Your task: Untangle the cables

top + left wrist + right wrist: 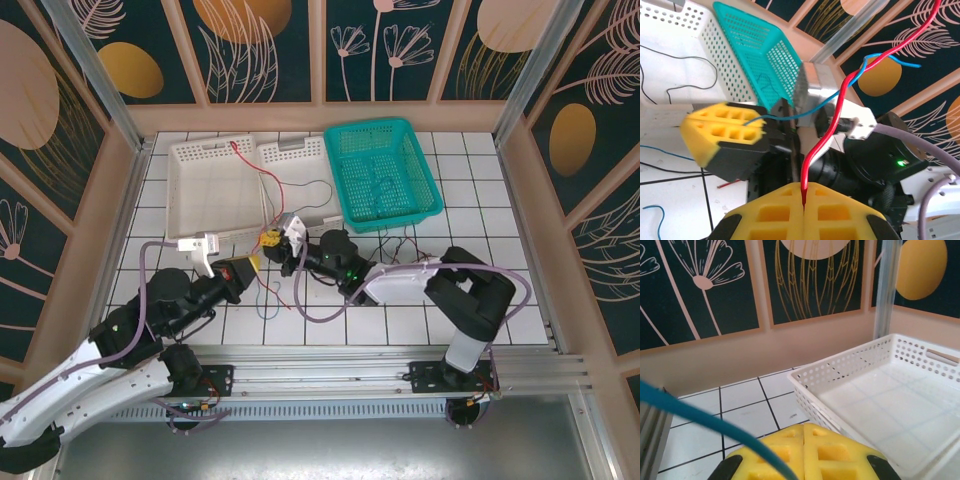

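Fingers of the left hand [804, 189], padded in yellow, are pressed together on a thin red wire [837, 107]. It rises from the pinch and crosses in a twist with a thin blue wire [805, 114]. That blue wire runs into the closed yellow pads of the right hand [804, 430], just beside the left one above the white tiled surface [420, 300]. Thin black wires [310, 185] trail loose on the tiles beside a teal mesh plastic basket [385, 175]. The red wire's far end reaches over a white perforated plastic basket [200, 190].
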Motion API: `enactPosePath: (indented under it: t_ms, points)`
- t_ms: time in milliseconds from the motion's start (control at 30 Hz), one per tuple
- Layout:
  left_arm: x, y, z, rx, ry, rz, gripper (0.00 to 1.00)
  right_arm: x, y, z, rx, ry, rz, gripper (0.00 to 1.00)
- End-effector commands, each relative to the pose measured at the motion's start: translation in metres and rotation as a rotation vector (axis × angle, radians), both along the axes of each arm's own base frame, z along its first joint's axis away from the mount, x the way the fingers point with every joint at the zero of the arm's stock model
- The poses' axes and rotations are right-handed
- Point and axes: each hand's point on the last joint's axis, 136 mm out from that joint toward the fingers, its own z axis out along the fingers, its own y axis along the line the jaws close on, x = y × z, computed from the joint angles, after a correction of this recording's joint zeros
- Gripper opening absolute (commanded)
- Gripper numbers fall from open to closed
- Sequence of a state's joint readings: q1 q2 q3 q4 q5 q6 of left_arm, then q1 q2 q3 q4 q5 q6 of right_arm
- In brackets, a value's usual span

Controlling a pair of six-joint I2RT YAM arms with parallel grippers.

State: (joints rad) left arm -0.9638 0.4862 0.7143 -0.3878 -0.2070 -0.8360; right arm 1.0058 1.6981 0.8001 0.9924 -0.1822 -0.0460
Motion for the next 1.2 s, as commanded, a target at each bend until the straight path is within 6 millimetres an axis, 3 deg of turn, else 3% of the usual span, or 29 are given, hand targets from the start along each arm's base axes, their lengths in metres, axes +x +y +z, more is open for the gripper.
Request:
enactPosePath:
  t_ms: [0, 233, 333, 567, 833, 867, 1000, 1167]
  points:
    - [0.005, 0.017, 0.003, 0.031, 0.0, 0.079, 0.0, 0.006, -0.032, 0.028, 0.047, -0.018, -0.084, 0.0]
    - [0.018, 0.049, -0.006, 0.156, 0.039, 0.259, 0.0, 0.032, -0.114, 0.041, 0.068, 0.067, -0.296, 0.0]
    - [0.023, 0.063, -0.007, 0.222, 0.041, 0.332, 0.0, 0.038, -0.153, 0.057, 0.115, 0.087, -0.387, 0.0]
    - [0.038, 0.082, -0.01, 0.419, 0.026, 0.471, 0.0, 0.021, -0.222, 0.134, 0.254, -0.011, -0.525, 0.0]
    - [0.059, 0.089, 0.001, 0.562, -0.047, 0.589, 0.0, -0.006, -0.248, 0.23, 0.354, -0.097, -0.522, 0.0]
    - [0.063, 0.087, 0.013, 0.553, -0.065, 0.603, 0.0, -0.008, -0.249, 0.243, 0.358, -0.109, -0.516, 0.0]
    - [0.081, 0.082, 0.033, 0.569, -0.118, 0.642, 0.0, -0.014, -0.252, 0.29, 0.364, -0.158, -0.514, 0.0]
    - [0.112, 0.087, 0.05, 0.591, -0.167, 0.712, 0.0, -0.01, -0.254, 0.339, 0.349, -0.205, -0.546, 0.0]
